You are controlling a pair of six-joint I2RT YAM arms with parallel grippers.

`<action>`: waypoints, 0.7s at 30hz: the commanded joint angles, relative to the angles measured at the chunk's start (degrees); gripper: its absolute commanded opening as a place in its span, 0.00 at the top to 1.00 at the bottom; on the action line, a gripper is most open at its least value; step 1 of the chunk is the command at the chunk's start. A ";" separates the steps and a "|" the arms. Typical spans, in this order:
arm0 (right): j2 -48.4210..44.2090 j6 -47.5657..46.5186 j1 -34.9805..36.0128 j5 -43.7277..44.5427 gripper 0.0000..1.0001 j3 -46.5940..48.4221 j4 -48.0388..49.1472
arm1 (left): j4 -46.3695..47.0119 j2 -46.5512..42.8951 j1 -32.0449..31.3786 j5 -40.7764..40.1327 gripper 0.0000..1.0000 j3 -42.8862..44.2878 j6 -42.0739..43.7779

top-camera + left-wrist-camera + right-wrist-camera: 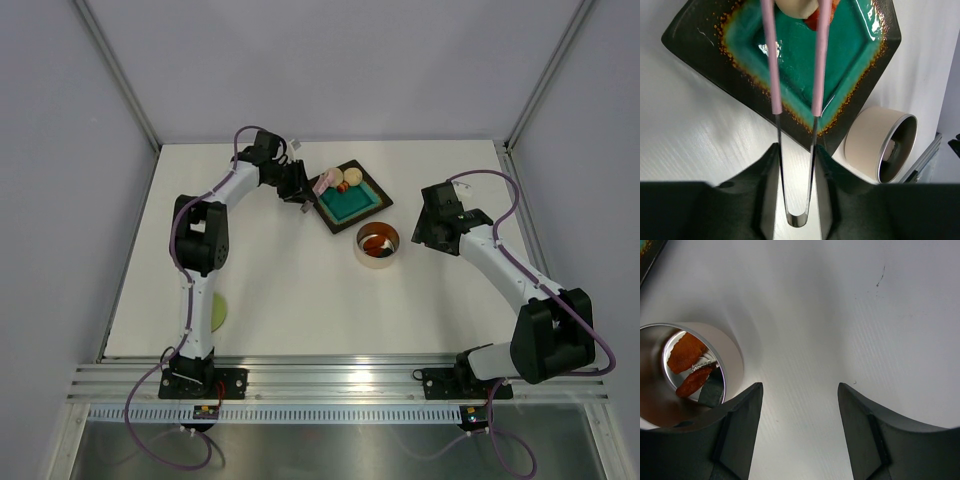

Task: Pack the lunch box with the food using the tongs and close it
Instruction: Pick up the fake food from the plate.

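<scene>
Nearest, the green lid (218,313) lies flat on the bench (840,300) by the left arm's base, well apart from the open tin (376,263), which stands mid-bench with two orange pieces (685,352) inside. Just right of the tin, the right gripper (799,395) hangs over the bench with its fingers spread. Farther back, the left gripper (796,150) pinches the tongs (774,75) near their steel bend, and their pink tips reach over the teal tray (700,35) on either side of a beige ball (797,6) with a red bit (812,21) beside it.

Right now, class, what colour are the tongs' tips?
The tongs have pale pink tips, bare steel toward the bend; clearest in the left wrist view.
</scene>
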 commanded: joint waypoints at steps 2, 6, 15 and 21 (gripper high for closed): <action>0.19 -0.03 -0.54 0.65 0.31 2.43 0.65 | 2.43 0.38 0.30 3.07 0.77 1.58 -0.88; 0.28 0.15 -0.54 0.56 0.31 2.43 0.65 | 2.60 -1.03 0.30 2.81 0.96 0.35 -0.35; -0.07 0.32 -0.45 -0.06 0.31 2.70 0.65 | 1.99 -9.64 0.30 -0.35 1.00 -6.14 1.76; -0.95 0.32 -0.45 -0.50 0.31 2.08 1.09 | 1.02 -19.39 -0.13 -2.11 1.00 -13.00 2.99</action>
